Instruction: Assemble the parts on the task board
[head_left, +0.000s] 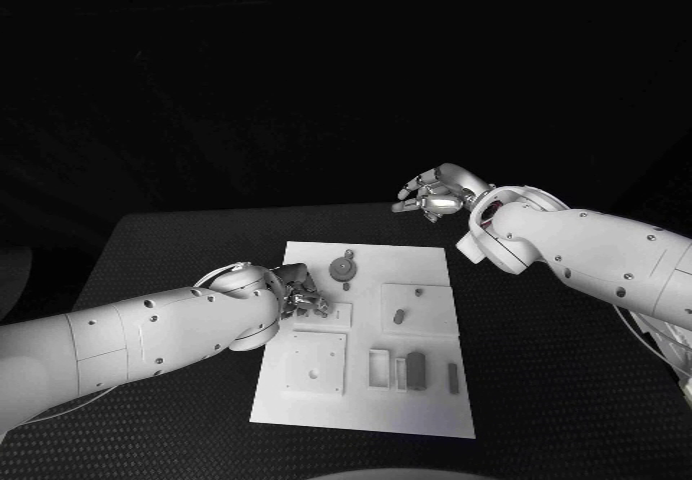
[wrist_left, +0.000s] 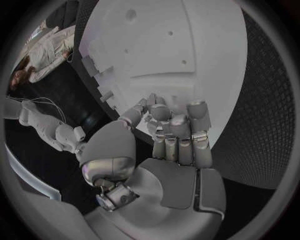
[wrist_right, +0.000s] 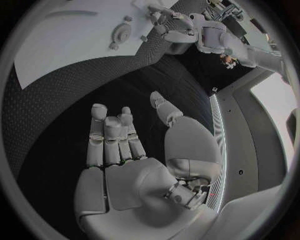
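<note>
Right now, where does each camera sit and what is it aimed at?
Head view: on the robot's head, looking down at the task board; both arms reach in.
Left wrist view: behind the left robot hand, facing the board's edge.
Right wrist view: behind the right robot hand, facing black table.
All three views show the board; the right wrist view also catches the left robot hand.

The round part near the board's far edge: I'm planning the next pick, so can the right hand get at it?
Probably yes: the right hand hovers open beyond the board, nothing between it and the round part.
</note>
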